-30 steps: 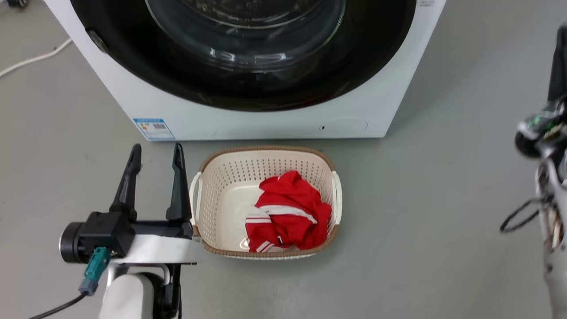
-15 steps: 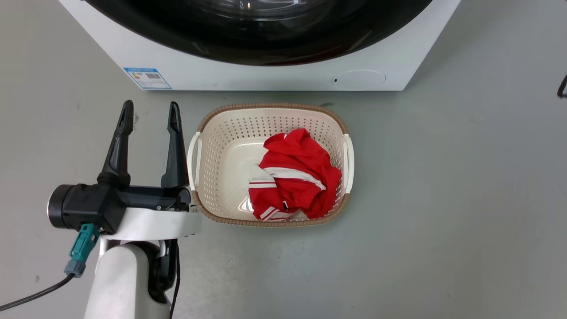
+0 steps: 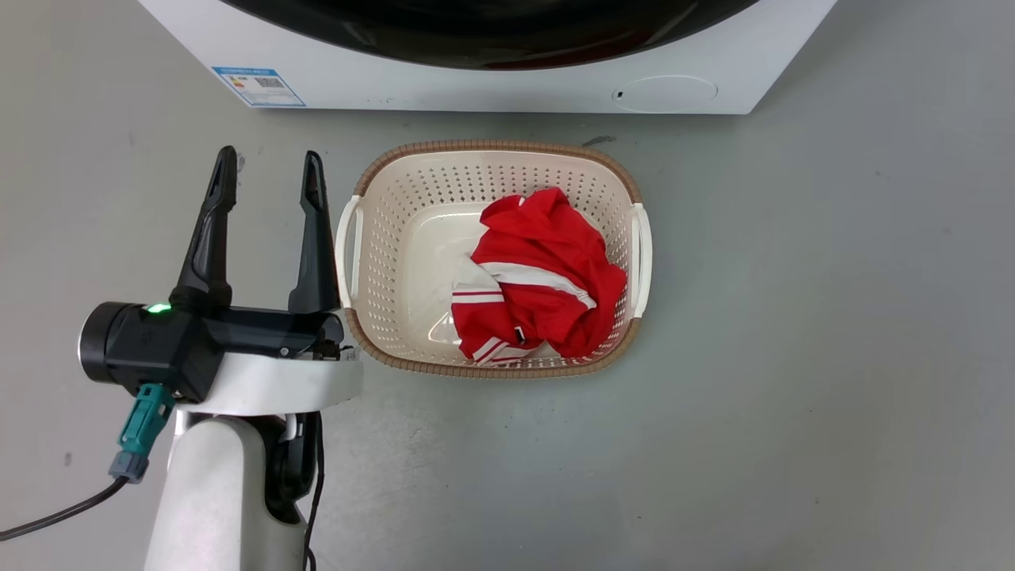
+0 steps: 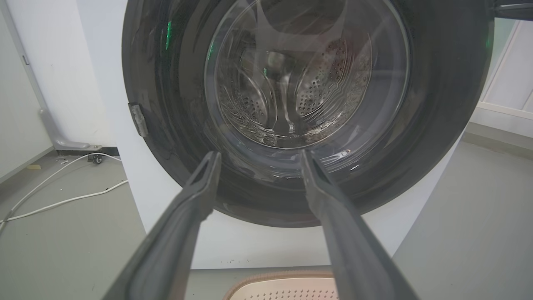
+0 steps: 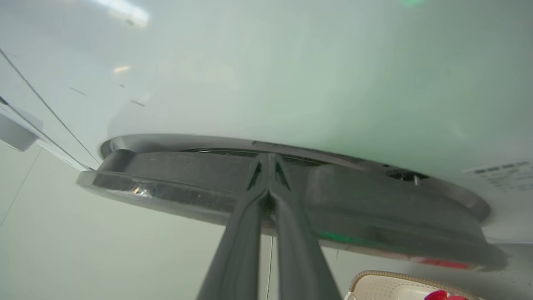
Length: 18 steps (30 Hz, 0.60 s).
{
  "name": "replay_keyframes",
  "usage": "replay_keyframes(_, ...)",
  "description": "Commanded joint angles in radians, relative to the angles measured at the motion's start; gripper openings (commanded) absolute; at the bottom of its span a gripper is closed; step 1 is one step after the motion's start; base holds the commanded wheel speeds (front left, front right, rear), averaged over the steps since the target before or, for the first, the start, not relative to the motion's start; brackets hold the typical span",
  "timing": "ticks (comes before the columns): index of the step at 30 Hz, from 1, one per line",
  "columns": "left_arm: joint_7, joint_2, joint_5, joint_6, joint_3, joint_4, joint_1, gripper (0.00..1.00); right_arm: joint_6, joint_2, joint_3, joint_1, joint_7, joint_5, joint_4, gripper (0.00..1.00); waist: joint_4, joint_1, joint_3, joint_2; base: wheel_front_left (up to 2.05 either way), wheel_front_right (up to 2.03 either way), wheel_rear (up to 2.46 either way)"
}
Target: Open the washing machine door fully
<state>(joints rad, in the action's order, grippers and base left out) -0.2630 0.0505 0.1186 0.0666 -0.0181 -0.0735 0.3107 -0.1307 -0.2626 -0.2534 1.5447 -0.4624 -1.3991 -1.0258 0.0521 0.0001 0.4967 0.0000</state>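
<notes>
Two fingers of your left gripper (image 3: 268, 170) stand wide apart, holding nothing, just beside the handle of the cream perforated basket (image 3: 492, 147), with bare grey floor to their left. Your right gripper (image 5: 268, 162) is pinched closed and empty, tips at the rounded edge of the washing machine door (image 5: 374, 216), glossy black around bulging glass, set in the smooth white washing machine (image 3: 476, 87).

Bright even light, soft shadows; reflections on washing machine door (image 4: 308, 75); wide-angle warping.
</notes>
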Motion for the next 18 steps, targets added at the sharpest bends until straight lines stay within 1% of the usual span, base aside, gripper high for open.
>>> replay_keyframes(1, -0.002, -0.001, -0.001, 0.001, -0.001, -0.002, 0.011, 1.0, 0.0, 0.009, -0.004, 0.013, -0.007, 0.004, -0.01, 0.0, 0.003, -0.0001, 0.005, 0.0, 0.0, 0.0, 0.0)
replay_keyframes(4, -0.002, -0.001, 0.006, -0.004, -0.005, 0.003, 0.015, 1.0, 0.0, 0.021, -0.01, 0.026, -0.033, 0.012, -0.042, 0.0, 0.005, -0.0001, 0.01, 0.0, 0.0, 0.0, 0.0)
replay_keyframes(8, -0.002, -0.001, 0.013, -0.007, -0.009, 0.008, 0.021, 1.0, 0.0, 0.039, -0.001, 0.033, -0.084, -0.006, -0.064, 0.0, 0.007, -0.0001, 0.01, 0.0, 0.0, 0.0, 0.0)
replay_keyframes(14, -0.002, -0.001, 0.017, -0.013, -0.014, 0.019, 0.02, 1.0, 0.0, 0.034, -0.008, -0.009, -0.167, -0.013, -0.057, 0.0, 0.008, -0.0001, -0.016, 0.0, 0.0, 0.0, 0.0)
replay_keyframes(18, -0.002, -0.001, 0.015, -0.014, -0.017, 0.028, 0.004, 1.0, 0.0, 0.043, -0.019, -0.053, -0.234, -0.021, -0.035, 0.0, 0.006, -0.0001, -0.048, 0.0, 0.0, 0.0, 0.0)
